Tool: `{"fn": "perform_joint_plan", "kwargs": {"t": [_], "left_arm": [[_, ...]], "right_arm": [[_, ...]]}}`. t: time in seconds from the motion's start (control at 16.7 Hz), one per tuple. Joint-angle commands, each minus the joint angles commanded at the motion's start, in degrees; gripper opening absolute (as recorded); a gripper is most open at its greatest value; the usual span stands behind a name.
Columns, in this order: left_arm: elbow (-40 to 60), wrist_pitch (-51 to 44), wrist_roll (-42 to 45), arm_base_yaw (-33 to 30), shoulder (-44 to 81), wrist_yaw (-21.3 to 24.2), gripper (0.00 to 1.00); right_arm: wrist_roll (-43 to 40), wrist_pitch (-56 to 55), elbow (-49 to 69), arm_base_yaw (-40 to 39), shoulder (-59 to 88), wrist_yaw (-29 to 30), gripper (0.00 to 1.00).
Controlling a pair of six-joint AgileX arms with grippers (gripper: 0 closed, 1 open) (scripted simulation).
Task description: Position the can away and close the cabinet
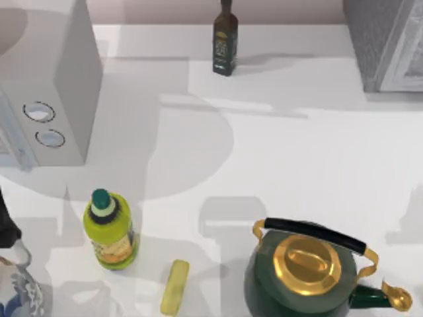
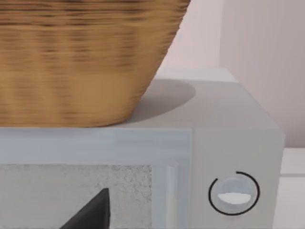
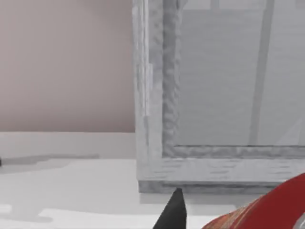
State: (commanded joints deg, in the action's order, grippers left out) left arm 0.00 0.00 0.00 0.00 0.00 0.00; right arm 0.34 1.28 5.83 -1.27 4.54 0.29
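Two steps of the job appear unfinished: the can (image 3: 271,210) is not yet inside the cabinet (image 3: 157,167), and the door cannot be judged closed. In the right wrist view the red can sits right at the camera beside a dark fingertip (image 3: 174,212), just short of the cabinet's grey front frame, apparently carried by the right arm, though whether the jaws pinch it cannot be told. A flat grey panel fills the frame.

From above, the cabinet (image 1: 383,43) stands at the table's (image 1: 297,152) far right corner with its pale door (image 1: 411,59) at the edge. That view alone takes in the dark bottle (image 1: 225,39), the yellow-green bottle (image 1: 111,231), the green kettle (image 1: 304,274) and a small yellow bar (image 1: 174,287).

The left wrist view faces the white box (image 2: 238,143) with its dial (image 2: 233,193), a wicker basket (image 2: 81,57) resting on top; one dark fingertip (image 2: 93,212) shows, and the left jaws' state cannot be told.
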Motion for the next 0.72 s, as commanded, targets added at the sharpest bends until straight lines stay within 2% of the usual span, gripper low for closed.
{"fn": "perform_joint_plan", "kwargs": {"t": [0.3, 0.72], "left_arm": [[0.00, 0.00, 0.00, 0.00, 0.00, 0.00, 1.00], [0.00, 0.00, 0.00, 0.00, 0.00, 0.00, 1.00]], "right_arm": [[0.72, 4.42, 19.10, -2.66, 14.02, 1.36, 0.00], [1.36, 12.83, 53.74, -6.83, 40.37, 4.70, 0.00]]}}
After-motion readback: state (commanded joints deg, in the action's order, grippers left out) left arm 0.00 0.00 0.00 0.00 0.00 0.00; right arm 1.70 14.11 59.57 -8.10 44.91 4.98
